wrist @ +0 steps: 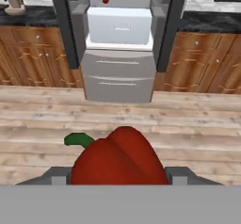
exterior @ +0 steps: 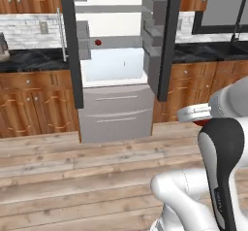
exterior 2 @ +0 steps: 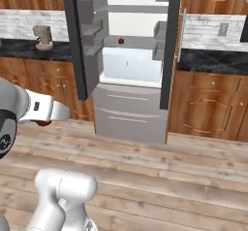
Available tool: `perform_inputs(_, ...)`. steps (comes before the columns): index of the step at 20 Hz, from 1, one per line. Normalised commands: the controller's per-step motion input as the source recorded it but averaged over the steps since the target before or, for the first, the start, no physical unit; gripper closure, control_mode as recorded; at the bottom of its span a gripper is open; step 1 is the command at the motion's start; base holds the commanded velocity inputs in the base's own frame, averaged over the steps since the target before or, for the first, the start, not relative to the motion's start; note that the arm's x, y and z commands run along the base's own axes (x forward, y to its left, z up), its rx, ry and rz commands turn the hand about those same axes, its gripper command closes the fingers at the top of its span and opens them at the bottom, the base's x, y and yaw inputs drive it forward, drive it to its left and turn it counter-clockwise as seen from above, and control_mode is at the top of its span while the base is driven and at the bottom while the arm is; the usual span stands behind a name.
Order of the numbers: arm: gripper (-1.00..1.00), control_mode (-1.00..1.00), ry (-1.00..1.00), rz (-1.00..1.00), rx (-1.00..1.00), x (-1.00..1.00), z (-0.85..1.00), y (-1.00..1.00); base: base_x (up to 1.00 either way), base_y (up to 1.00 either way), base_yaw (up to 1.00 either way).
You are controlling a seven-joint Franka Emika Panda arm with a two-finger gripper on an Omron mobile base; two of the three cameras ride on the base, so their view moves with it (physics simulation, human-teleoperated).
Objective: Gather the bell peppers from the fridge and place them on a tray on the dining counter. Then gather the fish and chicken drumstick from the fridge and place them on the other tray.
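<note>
My gripper is shut on a red bell pepper with a green stem, which sits between the two dark fingertips. A sliver of the same pepper peeks out under the white hand, over the wood floor and well back from the fridge. The fridge stands with both doors open, and a small red thing lies on its middle shelf. The trays, dining counter, fish and chicken drumstick are out of view.
The open fridge doors jut out on either side, with grey freezer drawers below. Wooden cabinets and dark counters flank the fridge. A coffee machine stands on the left counter. Wood floor lies ahead.
</note>
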Motion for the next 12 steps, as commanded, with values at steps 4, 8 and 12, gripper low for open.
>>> perform_inputs(4,1.0,1.0,0.0,0.0,0.0,0.0,0.0,0.0,-1.0,0.0,0.0)
perform_inputs(8,1.0,1.0,0.0,0.0,0.0,0.0,0.0,0.0,-1.0,0.0,0.0)
perform_inputs(12,1.0,1.0,0.0,0.0,0.0,0.0,0.0,0.0,-1.0,0.0,0.0)
